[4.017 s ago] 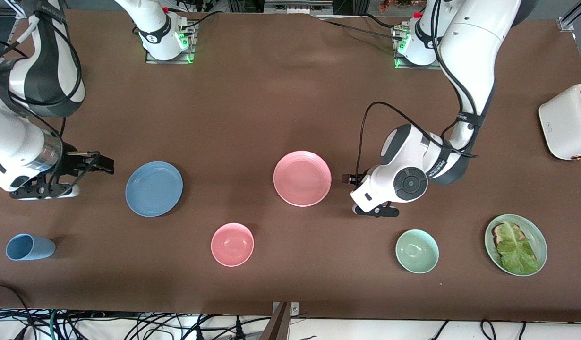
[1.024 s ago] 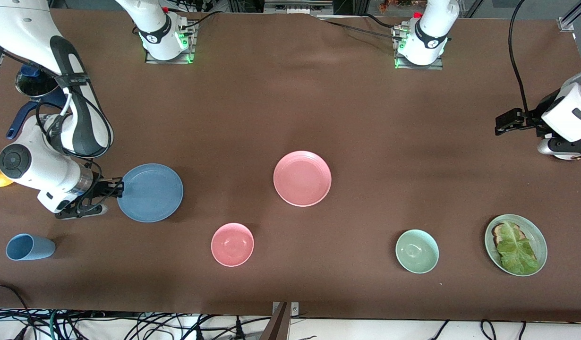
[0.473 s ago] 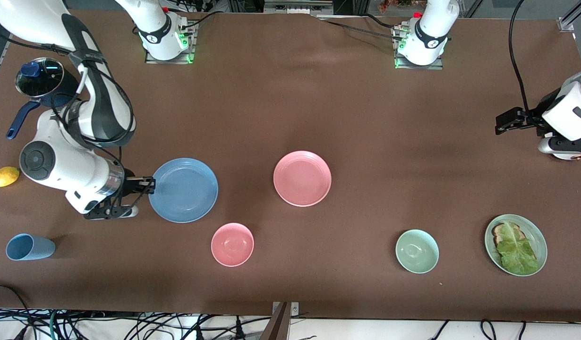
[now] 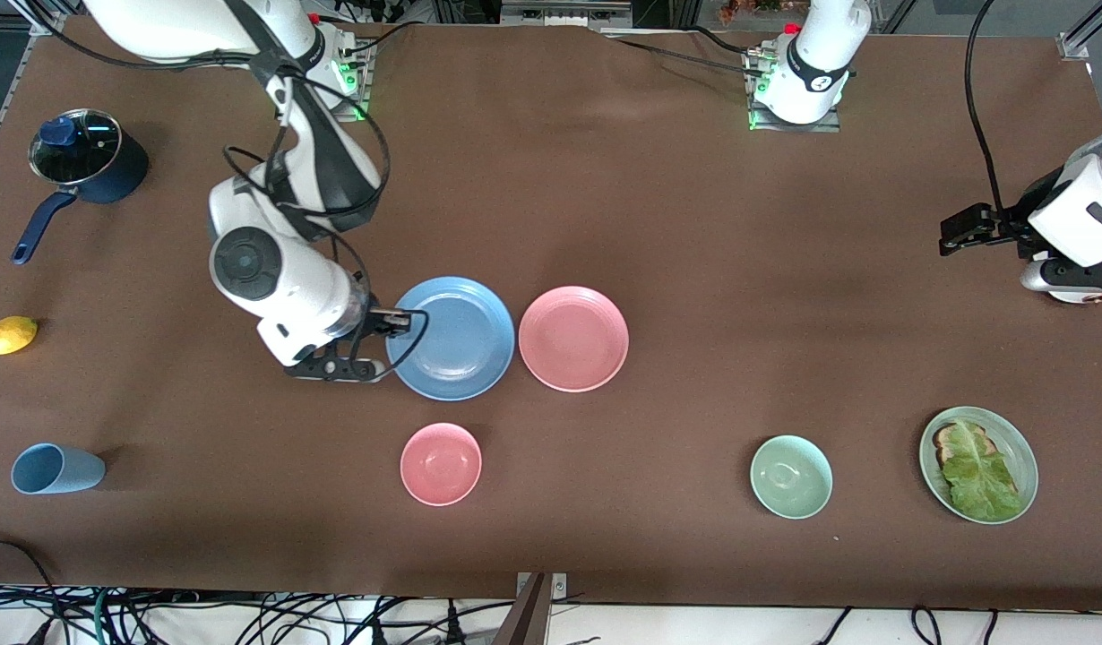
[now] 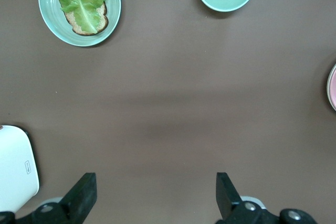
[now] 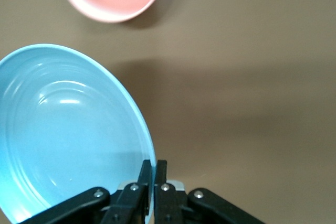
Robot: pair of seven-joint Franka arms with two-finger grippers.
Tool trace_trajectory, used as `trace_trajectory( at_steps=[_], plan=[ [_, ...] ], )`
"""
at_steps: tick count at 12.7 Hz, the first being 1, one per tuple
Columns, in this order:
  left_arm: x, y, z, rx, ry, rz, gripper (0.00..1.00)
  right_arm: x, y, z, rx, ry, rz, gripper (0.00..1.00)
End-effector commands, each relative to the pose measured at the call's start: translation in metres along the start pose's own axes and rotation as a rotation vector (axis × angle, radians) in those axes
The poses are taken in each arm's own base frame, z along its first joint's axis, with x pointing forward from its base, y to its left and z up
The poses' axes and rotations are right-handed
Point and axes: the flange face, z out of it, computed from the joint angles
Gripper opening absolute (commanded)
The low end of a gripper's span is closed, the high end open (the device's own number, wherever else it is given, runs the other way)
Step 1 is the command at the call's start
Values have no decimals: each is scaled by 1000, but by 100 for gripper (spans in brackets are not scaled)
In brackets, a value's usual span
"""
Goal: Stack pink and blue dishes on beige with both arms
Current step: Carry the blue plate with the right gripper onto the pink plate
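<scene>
Right claw pinching blue plate rim beside pink plate, risking slip; left claw spread, waiting.

right pincer clamped, left pincer agape

A robotics lab: bolted arm bases, loose floor cables, brown-covered table.

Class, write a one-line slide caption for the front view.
Right gripper carries the blue plate beside the pink plate; left gripper waits open.
</scene>
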Motion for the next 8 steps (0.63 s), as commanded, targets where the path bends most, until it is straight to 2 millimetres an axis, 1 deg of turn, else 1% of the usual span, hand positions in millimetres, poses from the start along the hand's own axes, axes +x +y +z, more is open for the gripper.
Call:
trace_trajectory(
  at_steps=[1, 3, 4, 7, 8],
  plan=[
    [-1, -1, -3, -12, 31, 18, 100, -25, -44, 12, -18, 12, 70, 0],
    [0, 0, -3, -13, 31, 19, 100, -42, -74, 32, -26, 30, 119, 0],
    [0, 0, -2, -13, 29, 19, 100, -49, -87, 47, -35, 40, 134, 0],
    [0, 1, -2, -13, 29, 21, 100, -79, -128, 83, -30, 54, 197, 0],
    [0, 1, -2, -13, 29, 21, 100, -86, -136, 92, -43, 69, 215, 0]
  ],
)
